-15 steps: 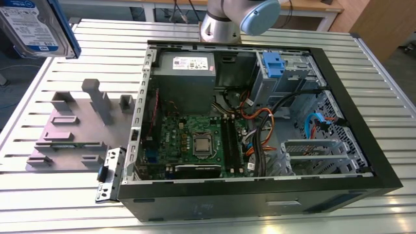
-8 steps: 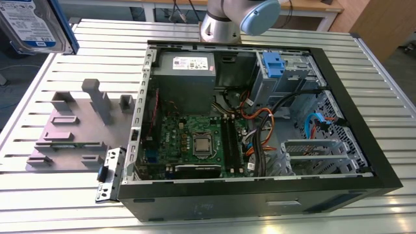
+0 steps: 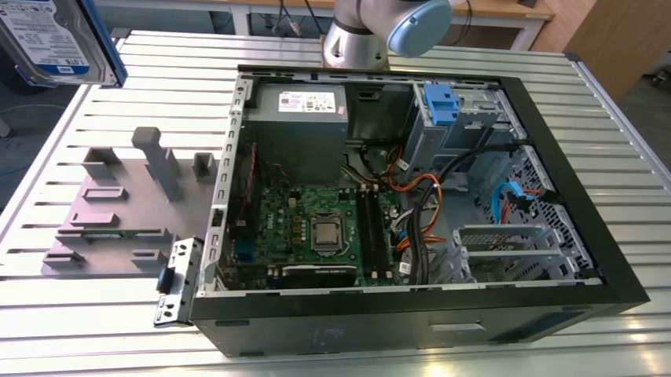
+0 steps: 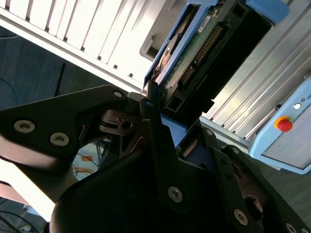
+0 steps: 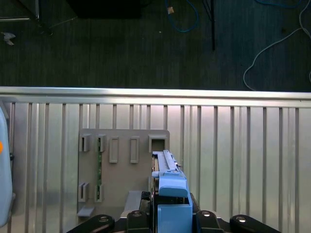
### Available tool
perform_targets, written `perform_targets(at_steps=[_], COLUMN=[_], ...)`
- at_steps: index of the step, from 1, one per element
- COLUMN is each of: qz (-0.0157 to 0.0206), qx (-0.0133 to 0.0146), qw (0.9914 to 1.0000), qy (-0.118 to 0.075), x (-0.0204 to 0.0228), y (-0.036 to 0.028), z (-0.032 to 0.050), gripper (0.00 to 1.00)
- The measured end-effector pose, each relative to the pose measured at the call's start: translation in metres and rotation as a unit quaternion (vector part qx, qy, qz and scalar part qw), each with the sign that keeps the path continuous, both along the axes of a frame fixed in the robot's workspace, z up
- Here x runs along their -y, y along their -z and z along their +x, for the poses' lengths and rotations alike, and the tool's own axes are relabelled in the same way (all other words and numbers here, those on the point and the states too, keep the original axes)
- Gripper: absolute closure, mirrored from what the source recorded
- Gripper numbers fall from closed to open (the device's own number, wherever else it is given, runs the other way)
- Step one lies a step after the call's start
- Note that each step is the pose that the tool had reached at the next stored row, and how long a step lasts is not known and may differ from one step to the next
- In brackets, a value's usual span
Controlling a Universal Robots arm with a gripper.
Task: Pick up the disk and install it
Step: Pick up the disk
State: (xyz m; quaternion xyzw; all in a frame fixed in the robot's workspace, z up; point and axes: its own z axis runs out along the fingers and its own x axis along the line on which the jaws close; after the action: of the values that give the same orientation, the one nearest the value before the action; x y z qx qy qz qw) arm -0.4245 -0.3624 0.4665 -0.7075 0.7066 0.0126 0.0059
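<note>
On the exterior view's left, high up, you have the flat silver disk with a blue plastic frame round it. It is up in the air, off the table, and well apart from the computer. In the second wrist view the black fingers are clenched on the disk, one on each side of its blue frame. Under it, on the silver slatted table, sits a grey plastic holder block. Next comes the open black computer case. Inside it are a green board and a grey box-shaped power supply. Toward the exterior view's right is a grey metal drive cage with a blue latch.

I think you are carrying the disk now. Hold it tight and straight. Go slowly, high over the case wall and the loose wires, so nothing snags.

The disk has a white-and-blue label with print, and the power supply has a white sticker. I leave the words alone.
</note>
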Motion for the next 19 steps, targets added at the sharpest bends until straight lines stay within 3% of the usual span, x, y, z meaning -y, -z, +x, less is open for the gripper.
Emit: perform_targets(at_steps=[4, 6, 19], qz=[0.0000, 0.0000, 0.0000], qx=[0.0000, 0.0000, 0.0000], qw=[1.00000, 1.00000, 1.00000], qy=[0.000, 0.000, 0.000], x=[0.0000, 0.0000, 0.0000], y=[-0.0007, -0.0062, -0.0097], z=[0.0000, 0.0000, 0.0000], gripper=[0.63, 0.63, 0.63])
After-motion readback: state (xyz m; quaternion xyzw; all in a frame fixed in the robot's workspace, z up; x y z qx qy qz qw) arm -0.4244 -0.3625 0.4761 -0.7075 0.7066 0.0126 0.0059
